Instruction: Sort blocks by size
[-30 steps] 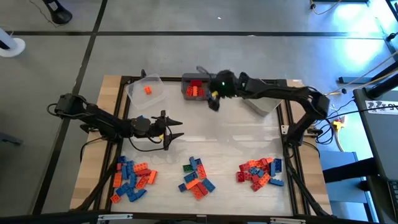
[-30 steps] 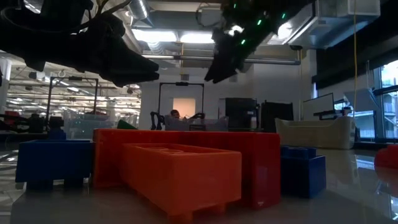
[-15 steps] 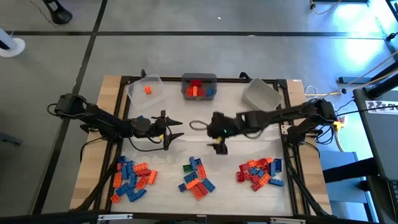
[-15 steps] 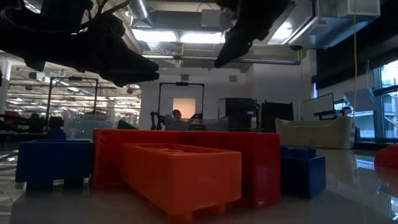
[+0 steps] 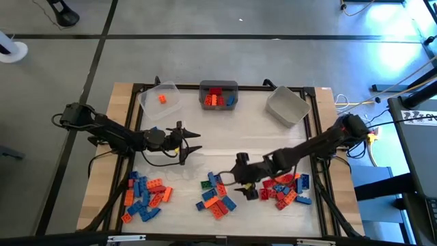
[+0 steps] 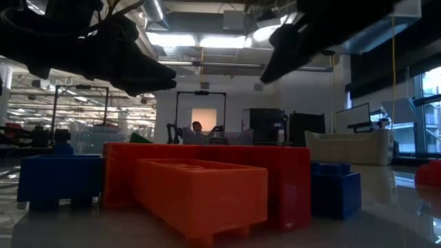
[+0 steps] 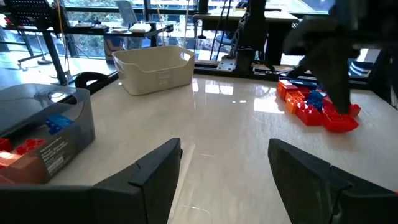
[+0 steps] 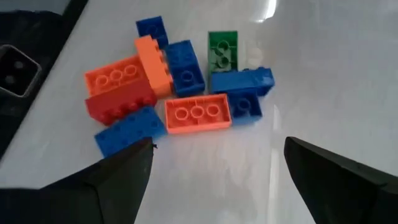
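The blocks lie in three piles along the table's near edge: a left pile (image 5: 145, 195), a middle pile (image 5: 215, 194) and a right pile (image 5: 287, 189). My right gripper (image 5: 235, 182) hangs open above the table between the middle and right piles. It slants down toward the middle pile (image 8: 180, 87), with nothing between its fingers (image 8: 217, 144). My left gripper (image 5: 188, 143) waits open and nearly level over the table's left middle, its fingers (image 7: 225, 149) bare. In the low view, orange (image 6: 203, 196), red (image 6: 282, 179) and blue (image 6: 58, 179) blocks stand close by.
Three bins stand along the far edge. A clear one (image 5: 160, 100) holds one orange block. A grey one (image 5: 218, 96) holds red, orange and blue blocks. A pale one (image 5: 287, 106) stands to their right. Bare tabletop lies between the bins and the piles.
My right gripper has swung from over the grey bin at the far edge toward the near edge and come down. It now slants down over the gap beside the middle pile, still open. No block has moved.
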Controlling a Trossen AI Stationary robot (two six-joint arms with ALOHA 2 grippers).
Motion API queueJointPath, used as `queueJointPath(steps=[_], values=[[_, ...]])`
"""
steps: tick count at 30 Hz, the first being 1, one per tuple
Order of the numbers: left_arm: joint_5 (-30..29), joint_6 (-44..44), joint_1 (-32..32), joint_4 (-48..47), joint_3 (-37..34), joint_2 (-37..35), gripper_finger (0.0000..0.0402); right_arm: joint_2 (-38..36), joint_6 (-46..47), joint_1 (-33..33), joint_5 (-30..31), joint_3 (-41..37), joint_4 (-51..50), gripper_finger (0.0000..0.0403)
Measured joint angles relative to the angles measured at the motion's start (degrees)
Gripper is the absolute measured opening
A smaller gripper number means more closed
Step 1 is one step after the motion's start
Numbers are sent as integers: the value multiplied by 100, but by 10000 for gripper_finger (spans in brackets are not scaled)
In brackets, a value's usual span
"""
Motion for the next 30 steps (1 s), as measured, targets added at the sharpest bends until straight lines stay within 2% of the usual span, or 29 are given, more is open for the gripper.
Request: queueJointPath(steps=[8, 19, 30], values=[[0, -36, 0, -1, 2, 0, 229, 776, 15, 40, 646, 3, 965, 358], [-2, -70, 0, -39, 2, 0, 229, 1413, 61, -250, 537, 6, 1473, 358], [-1, -65, 0, -26, 2, 0, 229, 1500, 28, -235, 470, 7, 1404, 358]])
